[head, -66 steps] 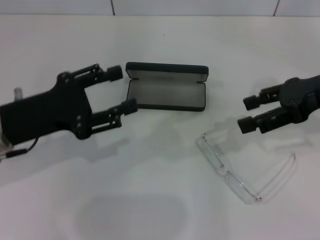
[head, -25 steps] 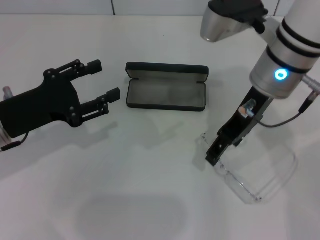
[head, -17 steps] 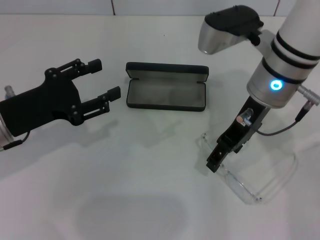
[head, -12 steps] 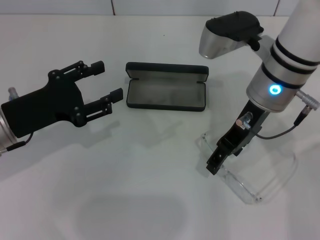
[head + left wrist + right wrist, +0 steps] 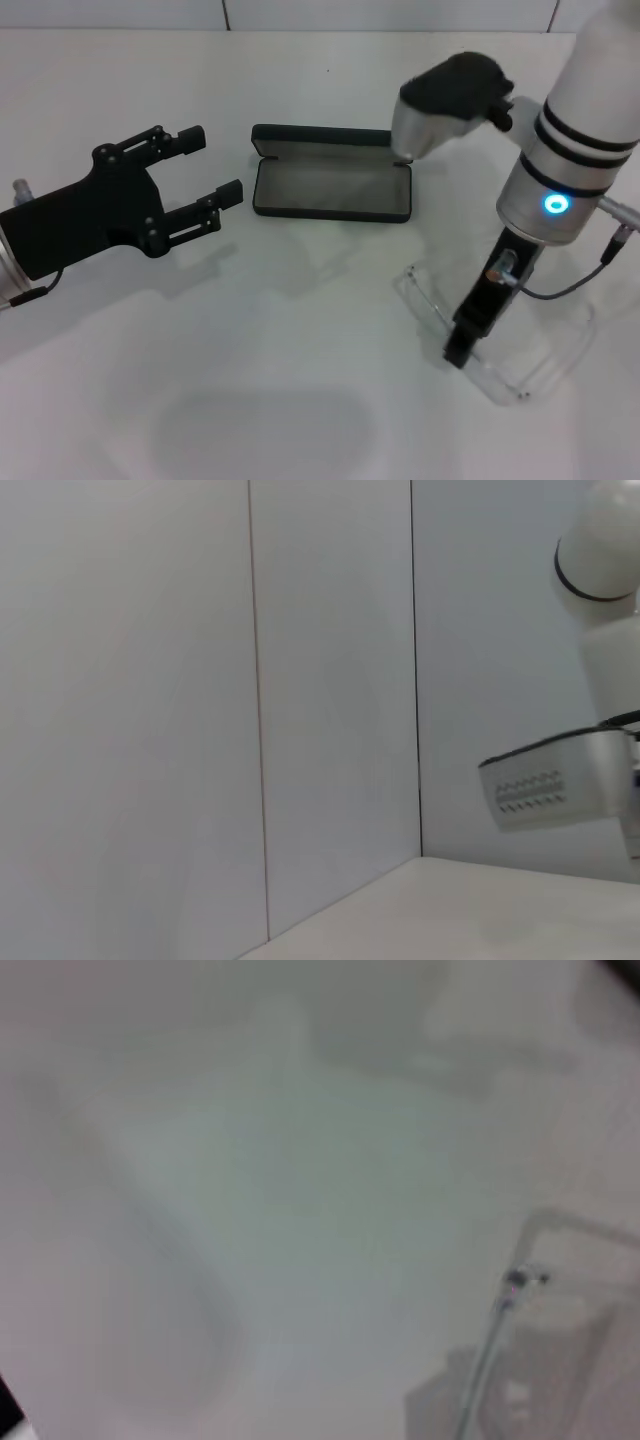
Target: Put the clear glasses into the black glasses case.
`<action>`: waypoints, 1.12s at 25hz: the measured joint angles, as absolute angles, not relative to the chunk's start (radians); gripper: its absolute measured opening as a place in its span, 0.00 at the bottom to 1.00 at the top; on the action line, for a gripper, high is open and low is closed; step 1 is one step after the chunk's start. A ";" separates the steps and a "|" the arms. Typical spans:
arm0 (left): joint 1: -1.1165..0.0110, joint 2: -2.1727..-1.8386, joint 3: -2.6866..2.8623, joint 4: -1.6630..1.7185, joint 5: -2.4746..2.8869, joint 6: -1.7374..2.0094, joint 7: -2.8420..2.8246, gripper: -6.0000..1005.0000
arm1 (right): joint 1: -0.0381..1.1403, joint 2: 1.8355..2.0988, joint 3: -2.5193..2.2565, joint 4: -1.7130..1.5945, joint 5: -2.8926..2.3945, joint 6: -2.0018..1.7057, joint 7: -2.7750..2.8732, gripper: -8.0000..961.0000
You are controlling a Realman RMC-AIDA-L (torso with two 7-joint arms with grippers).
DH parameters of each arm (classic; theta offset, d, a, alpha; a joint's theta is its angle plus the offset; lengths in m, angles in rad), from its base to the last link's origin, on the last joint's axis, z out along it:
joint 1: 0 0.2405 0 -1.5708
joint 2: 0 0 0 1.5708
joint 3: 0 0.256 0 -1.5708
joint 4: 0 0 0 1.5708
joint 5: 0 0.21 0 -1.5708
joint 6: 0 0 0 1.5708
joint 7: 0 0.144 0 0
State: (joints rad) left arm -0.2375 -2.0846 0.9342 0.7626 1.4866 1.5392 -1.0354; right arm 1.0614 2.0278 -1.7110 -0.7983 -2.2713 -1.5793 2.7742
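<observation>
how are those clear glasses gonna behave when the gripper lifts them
The clear glasses look thin and plastic, so probably light and slightly flexible. Their arms are unfolded, so they may swing or snag. The right gripper is down at the front frame; smooth plastic could slip.

The black rectangular hinged glasses case (image 5: 332, 186) lies open toward the back middle of the white bench (image 5: 300, 330). The fully transparent plastic glasses (image 5: 500, 340) lie nearer the front and to the right of it, well apart. The left hand (image 5: 210, 170) hovers just left of the case. The right hand (image 5: 458, 350) stands over the glasses' front frame.
</observation>
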 joint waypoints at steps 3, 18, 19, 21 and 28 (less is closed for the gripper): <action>-0.234 -2.085 0.934 0.765 1.481 1.541 -1.035 0.73 | 1.064 2.026 -1.723 -0.828 -2.296 -1.594 2.757 0.64; -0.236 -2.086 0.919 0.765 1.477 1.543 -1.035 0.73 | 1.060 2.020 -1.653 -0.852 -2.313 -1.611 2.736 0.12; -0.236 -2.086 0.919 0.765 1.477 1.543 -1.036 0.73 | 1.061 2.019 -1.644 -0.854 -2.316 -1.608 2.736 0.10; -0.236 -2.086 0.919 0.765 1.477 1.543 -1.036 0.73 | 1.062 2.018 -1.631 -0.856 -2.322 -1.606 2.736 0.07; -0.236 -2.086 0.895 0.766 1.475 1.543 -1.039 0.73 | 1.041 2.019 -1.589 -0.939 -2.387 -1.620 2.735 0.06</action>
State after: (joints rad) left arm -0.2363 -2.0860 0.8951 0.7659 1.4751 1.5433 -1.0393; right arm 1.0407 2.0194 -1.5889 -0.9394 -2.3869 -1.6200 2.7349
